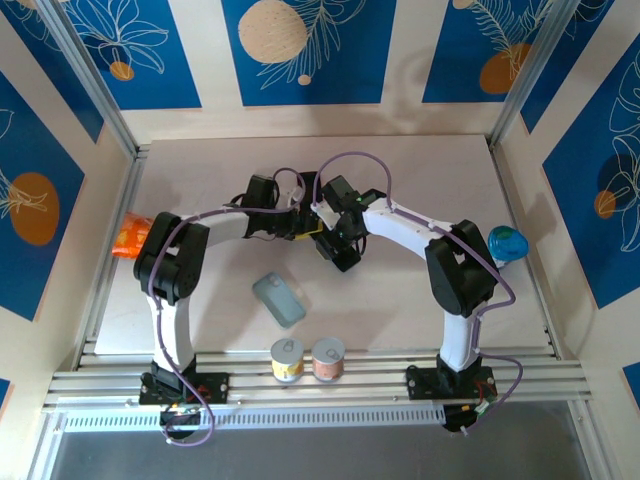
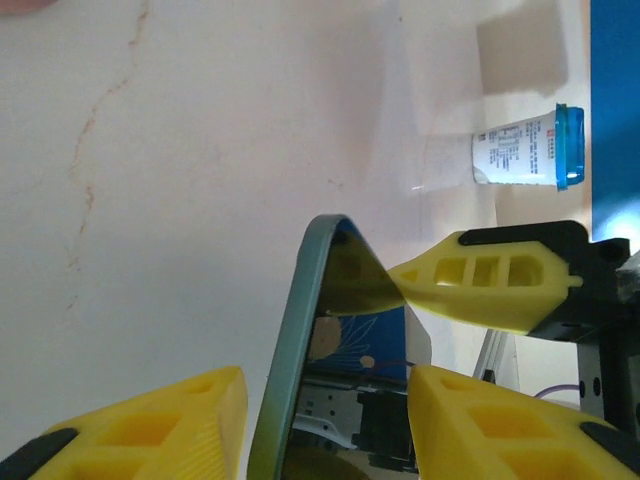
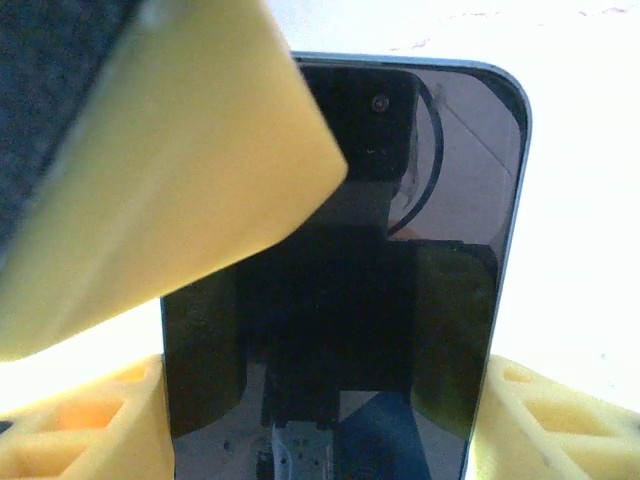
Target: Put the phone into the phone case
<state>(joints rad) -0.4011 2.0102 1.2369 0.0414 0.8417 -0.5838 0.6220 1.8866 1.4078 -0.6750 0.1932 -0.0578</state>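
Top view: both arms are bent inward with elbows out, wrists meeting mid-frame above the table (image 1: pixel 430 170). The left gripper (image 1: pixel 298 226) and right gripper (image 1: pixel 338 248) are almost touching. The phone case (image 1: pixel 278 298) lies flat at lower centre, apart from both. A yellow-banded jar (image 1: pixel 287 358) and a pink jar (image 1: pixel 328 358) stand at the bottom edge.

Right wrist view: the phone (image 3: pixel 350 300) has its dark screen facing the lens. Its long edges sit flush against the right gripper's fingers at lower left and lower right, so it is grasped. A left-gripper finger covers the screen's upper left.

Left wrist view: the phone is edge-on and tilted, straddled by the left gripper's fingers at the bottom corners. Contact is unclear, so I can't tell if it is clamped. A right-gripper fingertip touches the phone mid-frame. A blue-capped bottle (image 2: pixel 525 150) is at upper right.
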